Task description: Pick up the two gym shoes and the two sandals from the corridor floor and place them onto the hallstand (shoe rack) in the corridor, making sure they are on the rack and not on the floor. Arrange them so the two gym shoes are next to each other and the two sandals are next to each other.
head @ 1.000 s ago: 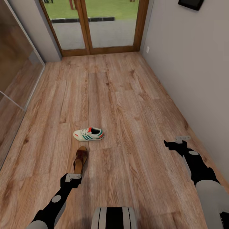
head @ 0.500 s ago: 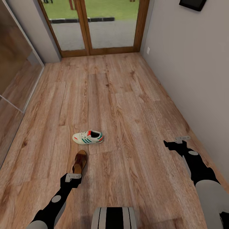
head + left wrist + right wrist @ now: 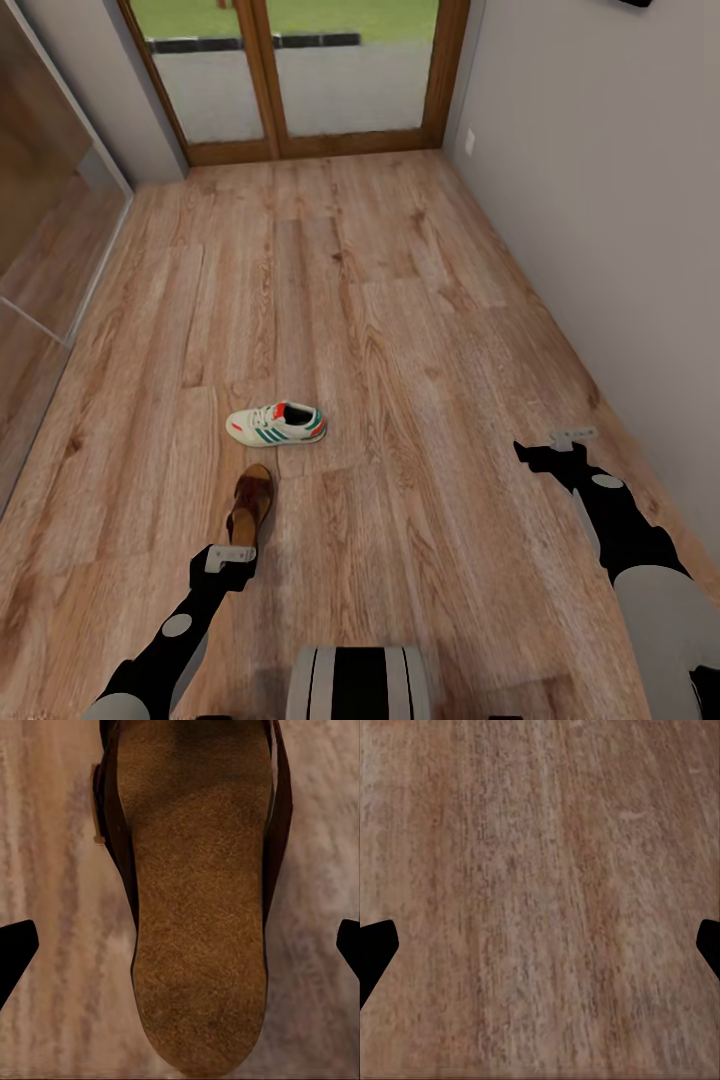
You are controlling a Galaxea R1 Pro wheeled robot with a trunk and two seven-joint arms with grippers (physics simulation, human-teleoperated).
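Left gripper's (image 3: 180, 945) fingers (image 3: 15, 945) were spread wide above the sandal (image 3: 250, 503), right gripper (image 3: 540, 945) wide over bare corridor floor (image 3: 420, 330). Gym shoe (image 3: 276, 423) lay just past the sandal. View had tilted down since the earlier frame.

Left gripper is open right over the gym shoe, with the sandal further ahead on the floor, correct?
Swapped. The open left gripper is over the sandal, whose insole shows in the left wrist view; the gym shoe lies further ahead on the floor, per the head view.
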